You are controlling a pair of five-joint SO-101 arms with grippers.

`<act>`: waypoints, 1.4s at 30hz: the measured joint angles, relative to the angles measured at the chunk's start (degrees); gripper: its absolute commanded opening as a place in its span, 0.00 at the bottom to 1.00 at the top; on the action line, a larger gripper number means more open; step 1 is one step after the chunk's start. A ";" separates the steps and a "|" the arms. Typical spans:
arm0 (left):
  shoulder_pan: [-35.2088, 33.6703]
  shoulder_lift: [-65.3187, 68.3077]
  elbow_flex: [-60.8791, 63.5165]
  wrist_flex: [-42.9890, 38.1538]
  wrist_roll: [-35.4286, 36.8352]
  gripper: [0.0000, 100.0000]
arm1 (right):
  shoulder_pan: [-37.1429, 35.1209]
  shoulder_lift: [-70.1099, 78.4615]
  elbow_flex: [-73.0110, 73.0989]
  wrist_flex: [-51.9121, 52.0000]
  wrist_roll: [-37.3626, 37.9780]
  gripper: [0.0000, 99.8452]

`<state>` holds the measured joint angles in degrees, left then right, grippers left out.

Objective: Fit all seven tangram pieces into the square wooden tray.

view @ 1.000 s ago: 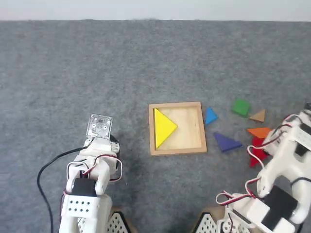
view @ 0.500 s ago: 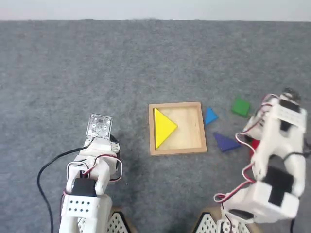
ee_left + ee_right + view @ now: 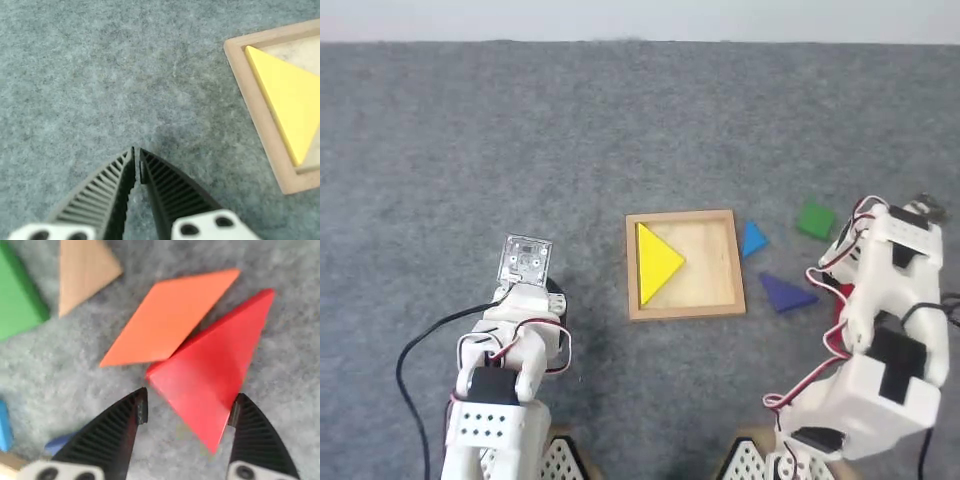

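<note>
The setting is a robotics test bench in a lab or workshop. A grey felt mat [image 3: 520,130] covers the work surface and ends at a plain pale wall [image 3: 640,20] on the far side. The left arm [image 3: 510,370] and right arm [image 3: 885,330] stand at the near edge, with white printed shells, exposed servo wires [image 3: 832,340] and a loose black cable [image 3: 400,375].

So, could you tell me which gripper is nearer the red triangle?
Right: the right gripper is open around the red triangle. The left gripper sits shut, to the left of the tray.
</note>
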<state>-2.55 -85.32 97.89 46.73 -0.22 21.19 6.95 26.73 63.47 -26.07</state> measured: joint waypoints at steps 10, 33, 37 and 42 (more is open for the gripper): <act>0.00 0.00 0.00 0.00 0.00 0.01 | 1.58 0.35 0.00 -1.58 0.00 0.27; 0.00 0.00 0.00 0.00 0.00 0.01 | 1.58 0.97 -1.41 -5.01 -3.96 0.41; 0.00 0.00 0.00 0.00 0.00 0.01 | 1.14 0.97 -1.41 -6.15 -3.96 0.39; 0.00 0.00 0.00 0.00 0.00 0.01 | 1.05 0.97 -1.41 -8.79 -3.96 0.37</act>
<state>-2.55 -85.32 97.89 46.73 -0.22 22.24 7.91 25.32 54.68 -30.02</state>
